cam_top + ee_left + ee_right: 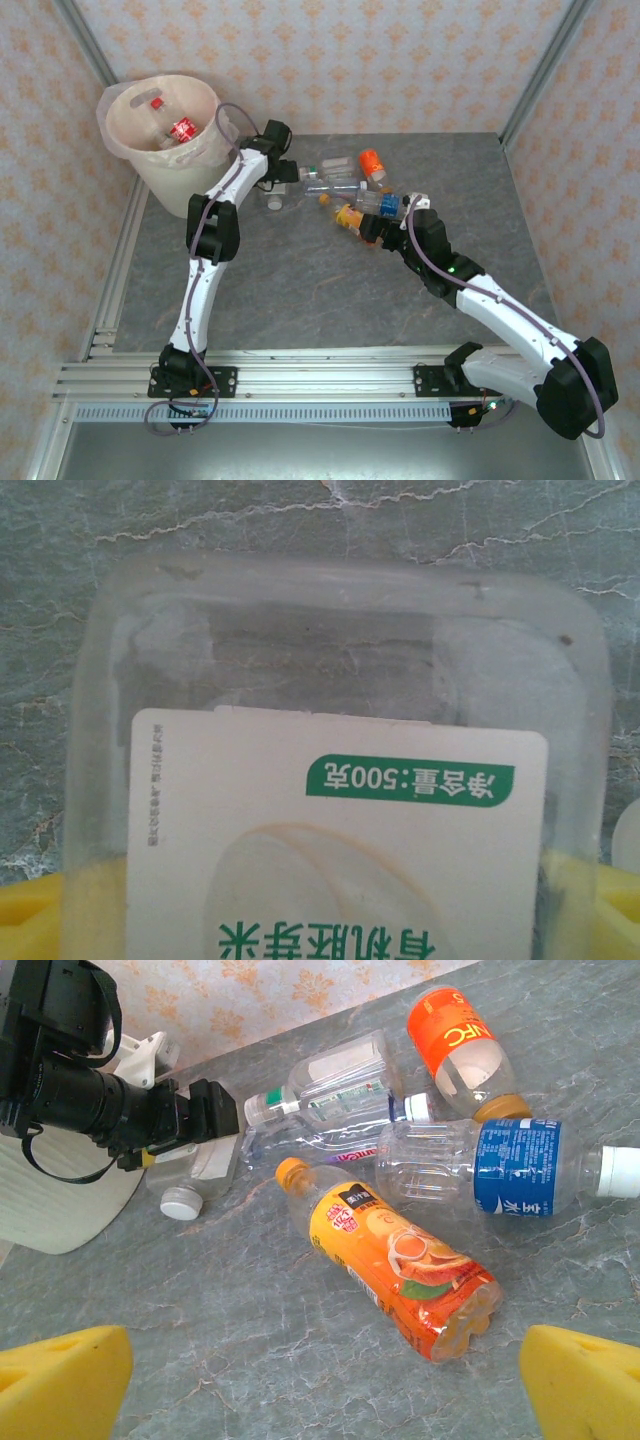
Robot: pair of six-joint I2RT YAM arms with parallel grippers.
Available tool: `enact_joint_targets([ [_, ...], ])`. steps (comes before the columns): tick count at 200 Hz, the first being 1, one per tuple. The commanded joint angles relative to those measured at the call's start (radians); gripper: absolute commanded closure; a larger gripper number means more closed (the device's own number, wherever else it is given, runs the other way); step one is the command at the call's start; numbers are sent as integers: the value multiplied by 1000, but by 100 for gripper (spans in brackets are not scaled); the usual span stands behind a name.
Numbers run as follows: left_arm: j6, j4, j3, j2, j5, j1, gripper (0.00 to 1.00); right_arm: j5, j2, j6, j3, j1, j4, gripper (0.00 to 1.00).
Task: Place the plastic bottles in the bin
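A red-labelled bottle [184, 131] lies inside the bin [163, 187], more bottles [345, 187] clustered on the table [300, 290].

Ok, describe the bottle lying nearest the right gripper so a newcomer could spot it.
On the grey table, find the heap of bottles right of the bin. At its near edge, just ahead of the right gripper, lies the juice bottle. Its wrap is yellow-to-orange with a fruit picture.
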Motion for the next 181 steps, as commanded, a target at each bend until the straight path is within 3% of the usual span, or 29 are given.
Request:
enact_joint_targets([
  [1,36,-48,17,9,-22,4,12,27,-18,9,16,-3,-1,0],
  [63,33,-8,-59,-38,-48,3,30,28,-19,14,11,-4,2,1],
  [130,37,58,-139,-146,-57,-45,37,27,-17,19,2,-3,18,1],
  [181,41,97,-154,-222,-276,-126,40,7,-23,2,3,-4,34,1],
])
